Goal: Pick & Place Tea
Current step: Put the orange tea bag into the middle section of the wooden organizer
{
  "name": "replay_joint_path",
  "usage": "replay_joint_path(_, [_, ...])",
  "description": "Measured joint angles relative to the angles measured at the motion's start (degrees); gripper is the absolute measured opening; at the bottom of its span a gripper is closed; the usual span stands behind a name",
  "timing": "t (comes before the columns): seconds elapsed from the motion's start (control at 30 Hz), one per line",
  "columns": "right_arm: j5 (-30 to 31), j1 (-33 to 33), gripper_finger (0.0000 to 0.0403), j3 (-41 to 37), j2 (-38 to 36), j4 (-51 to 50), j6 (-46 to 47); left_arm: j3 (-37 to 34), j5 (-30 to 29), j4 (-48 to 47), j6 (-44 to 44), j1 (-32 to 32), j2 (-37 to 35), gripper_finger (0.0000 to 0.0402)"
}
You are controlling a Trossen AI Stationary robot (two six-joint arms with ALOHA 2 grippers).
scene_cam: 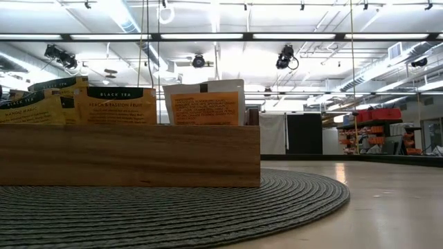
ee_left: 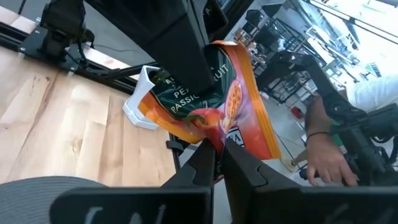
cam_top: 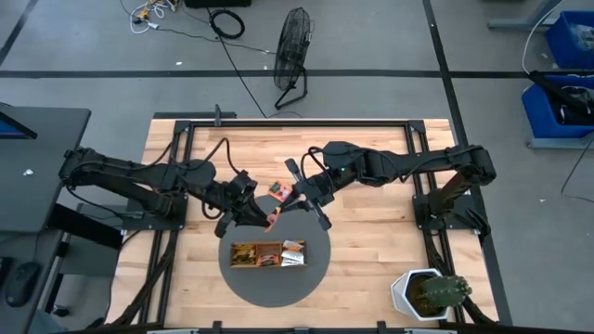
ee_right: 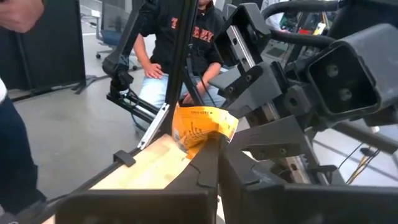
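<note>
One orange tea sachet (cam_top: 274, 219) with a dark green label (ee_left: 186, 99) is held in the air over the far rim of the round grey mat (cam_top: 306, 278). Both grippers are shut on it. My left gripper (cam_top: 262, 215) comes from the table's left and my right gripper (cam_top: 284, 197) from the far right. The sachet is bent and crumpled between them. Its orange back shows in the right wrist view (ee_right: 199, 127). Several more sachets (scene_cam: 118, 105) stand upright in the long wooden tray (cam_top: 267, 253), which rests on the mat. My left gripper pinches one edge of the sachet (ee_left: 219, 135) between its two fingers, coming about level from the table's left. The sachet stands up beyond the fingers, crumpled and clear of the table. My right gripper pinches another edge of the same sachet (ee_right: 208, 138) between its two fingers, slanting in from the far right. Its dark finger (ee_left: 186, 56) covers part of the label. The paper bends over beside the fingers.
A potted cactus (cam_top: 429, 292) stands at the near right corner. A dark frame rail (cam_top: 297, 121) runs along the far edge. A seated person (ee_right: 180, 37) and a person's hand (ee_left: 326, 165) show beyond the table. Bare wood lies to the mat's right.
</note>
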Motion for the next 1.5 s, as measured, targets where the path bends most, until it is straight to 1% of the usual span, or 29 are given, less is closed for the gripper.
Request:
replay_joint_path(0.13, [-0.3,-0.1,0.0002,0.0,0.0,-0.5,2.9,0.0,-2.1,-0.4,0.7,0.0,0.0,0.0034])
replay_joint_path(0.23, [0.2,-0.1,0.0001,0.0,-0.1,-0.6,3.0,0.0,-4.5,-0.4,2.3,-0.1,0.0,0.0049])
replay_joint_path(0.4, [0.7,-0.5,0.0001,0.0,-0.1,-0.8,4.6,0.0,-6.0,-1.0,3.0,0.0,0.0,0.0066])
replay_joint_path(0.57, [2.7,-0.8,0.0001,0.0,-0.5,-1.8,9.0,0.0,-7.3,-1.6,3.5,0.0,-0.1,0.0077])
replay_joint_path(0.67, [4.2,-0.9,0.0,0.0,-1.1,-3.1,8.6,0.0,-7.7,-1.8,4.7,0.1,-0.1,0.0082])
replay_joint_path(1.0, [5.1,-0.9,0.0,0.0,-2.1,-5.4,8.3,0.0,-7.8,-2.7,5.0,0.1,-0.1,0.0096])
replay_joint_path(1.23, [7.6,-0.9,0.0,0.0,-3.3,-11.9,10.1,0.0,-7.8,-5.0,5.6,0.1,-0.5,0.0113])
replay_joint_path(1.37, [10.8,-1.1,0.0,0.0,-4.1,-18.7,16.2,0.0,-7.8,-8.7,6.1,0.8,-2.5,0.0125])
replay_joint_path(1.5, [14.5,-1.2,0.0,2.4,-3.7,-28.3,23.6,0.0,-10.4,-11.1,7.2,2.5,-4.4,0.0133])
